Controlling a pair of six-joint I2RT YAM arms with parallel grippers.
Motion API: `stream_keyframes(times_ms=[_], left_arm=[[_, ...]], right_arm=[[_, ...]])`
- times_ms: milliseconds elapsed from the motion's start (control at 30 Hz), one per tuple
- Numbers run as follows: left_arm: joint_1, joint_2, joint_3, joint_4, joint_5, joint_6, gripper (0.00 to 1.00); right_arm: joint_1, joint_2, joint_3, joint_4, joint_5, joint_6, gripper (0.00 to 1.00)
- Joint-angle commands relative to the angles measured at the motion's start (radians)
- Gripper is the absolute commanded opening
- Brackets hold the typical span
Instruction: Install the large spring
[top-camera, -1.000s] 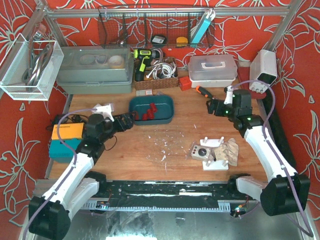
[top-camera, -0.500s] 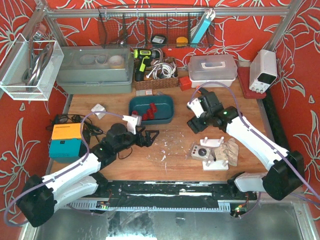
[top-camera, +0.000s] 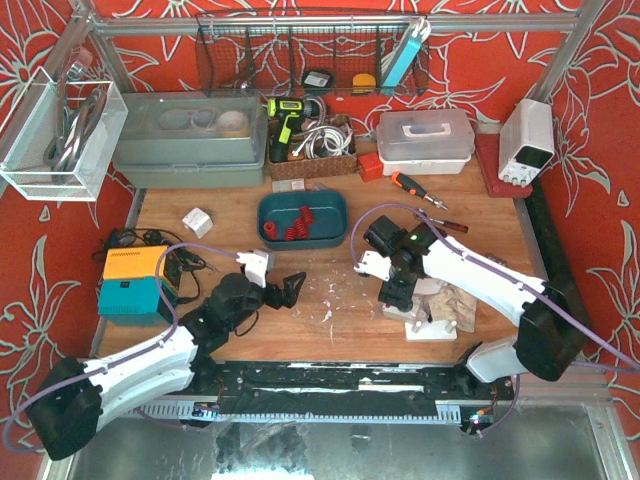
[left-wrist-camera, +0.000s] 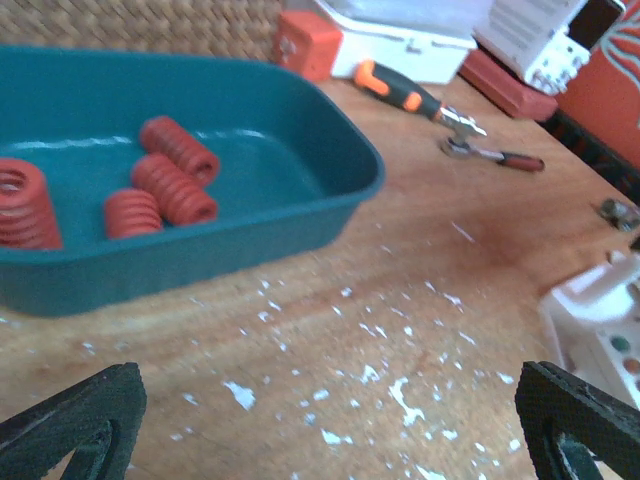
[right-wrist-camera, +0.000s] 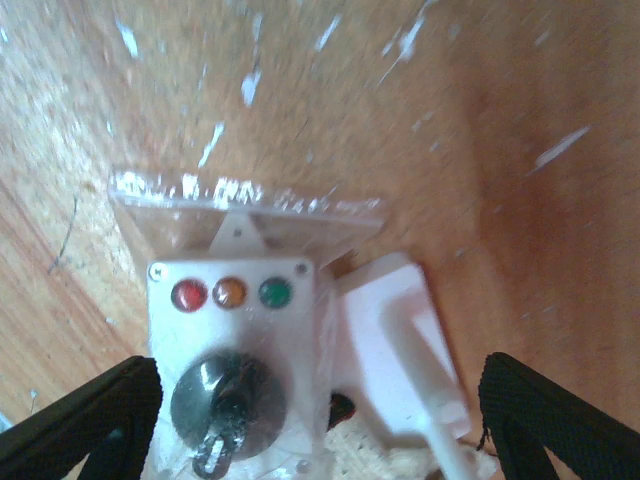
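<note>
Red springs (top-camera: 292, 222) are being carried loose in a teal tray (top-camera: 335, 232), which is being seen toward the far edge of the counter (top-camera: 225, 225), about midway along it. Four coils are being shown on the tray floor by the left wrist camera. The large spring (left-wrist-camera: 20, 205), the widest coil, is being cut off by the left border of that view, just beside three slimmer ones (left-wrist-camera: 175, 190). None of them is being touched by either arm.

The left jaws are being held wide apart with nothing between them; only the dark fingertips (left-wrist-camera: 75, 420) are being shown, at the lower corners of the wrist view. They are being held low above bare, paint-flecked wood just on the near side of the tray, near the middle of the counter.

The right jaws are likewise being held fully spread and empty, with one fingertip (right-wrist-camera: 85, 420) at each lower corner of their own view. They are being hung directly over a white fixture (right-wrist-camera: 235, 330) that is lying toward the near edge, right of the middle. Red, amber and green lamps (right-wrist-camera: 231, 293) and a dark round knob (right-wrist-camera: 222, 395) are being shown on its face. A white pegged base (top-camera: 432, 328) is being seen against its near side.

An orange-handled screwdriver (top-camera: 410, 186) is being shown toward the far right corner, and an orange and teal box (top-camera: 135, 280) at the left edge.
</note>
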Motion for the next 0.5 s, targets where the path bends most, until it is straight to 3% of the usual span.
stream_keyframes(times_ms=[0, 467], left_arm=[[-0.005, -0.057, 0.008, 0.029, -0.151, 0.035, 1.00], [-0.005, -0.040, 0.010, 0.036, -0.139, 0.039, 1.00]], right_arm=[[0.006, 0.057, -0.005, -0.092, 0.031, -0.031, 0.85], [0.025, 0.192, -0.036, -0.066, 0.045, -0.035, 0.88]])
